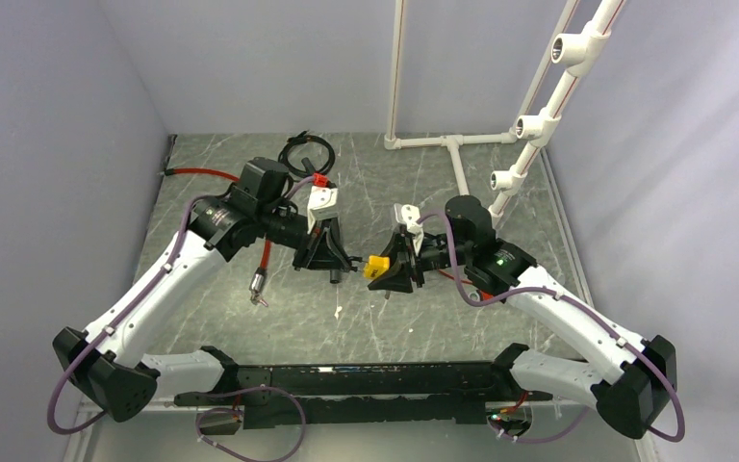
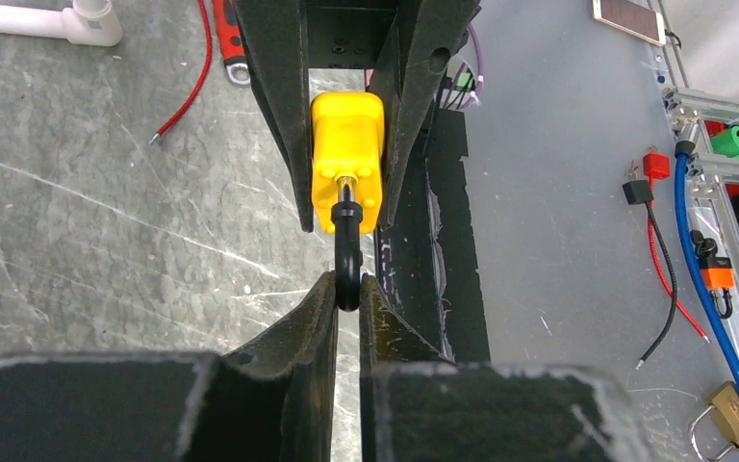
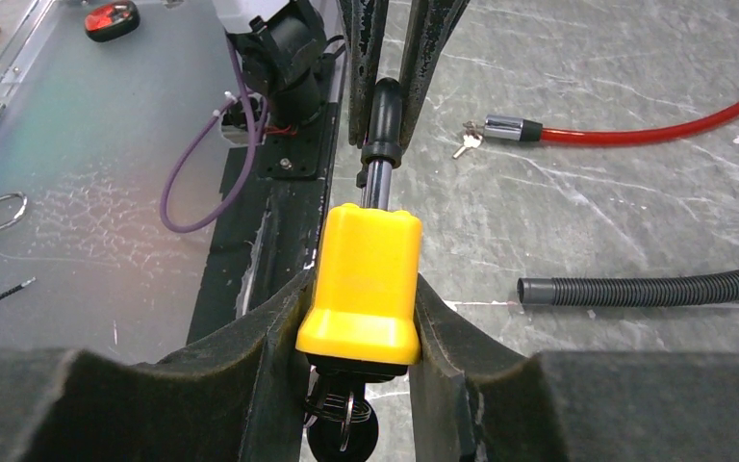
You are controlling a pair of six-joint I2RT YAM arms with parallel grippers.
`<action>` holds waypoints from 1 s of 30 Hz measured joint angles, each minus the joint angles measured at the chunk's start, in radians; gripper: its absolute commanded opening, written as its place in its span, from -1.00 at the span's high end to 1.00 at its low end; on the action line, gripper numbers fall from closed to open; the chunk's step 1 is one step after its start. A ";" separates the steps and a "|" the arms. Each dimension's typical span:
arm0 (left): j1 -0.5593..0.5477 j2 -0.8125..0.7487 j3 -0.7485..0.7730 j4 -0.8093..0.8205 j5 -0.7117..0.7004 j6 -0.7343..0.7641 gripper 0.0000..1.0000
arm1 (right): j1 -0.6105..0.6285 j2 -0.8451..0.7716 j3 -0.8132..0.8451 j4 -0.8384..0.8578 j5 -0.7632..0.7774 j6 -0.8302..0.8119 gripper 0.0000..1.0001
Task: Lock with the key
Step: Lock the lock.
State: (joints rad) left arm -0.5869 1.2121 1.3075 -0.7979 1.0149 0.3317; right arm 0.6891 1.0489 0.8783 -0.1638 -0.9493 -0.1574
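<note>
One yellow padlock [image 3: 364, 279], black shackle [image 2: 346, 245], keys [image 3: 342, 423] beneath

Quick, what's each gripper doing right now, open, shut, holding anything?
The left gripper: closed on the black shackle.
The right gripper: closed on the yellow padlock, holding its body.
</note>
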 measured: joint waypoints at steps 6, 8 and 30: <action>-0.006 0.014 0.007 -0.008 0.008 -0.005 1.00 | 0.000 0.000 0.000 -0.010 0.000 -0.008 1.00; -0.015 0.016 0.007 -0.008 0.007 -0.016 1.00 | 0.000 0.003 0.000 -0.014 -0.003 -0.007 1.00; -0.089 0.028 -0.056 0.108 -0.024 -0.093 1.00 | 0.002 0.062 0.003 -0.156 -0.030 -0.037 1.00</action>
State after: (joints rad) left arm -0.6754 1.2400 1.2518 -0.6899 0.9909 0.2382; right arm 0.6910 1.1107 0.8818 -0.3199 -0.9794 -0.1944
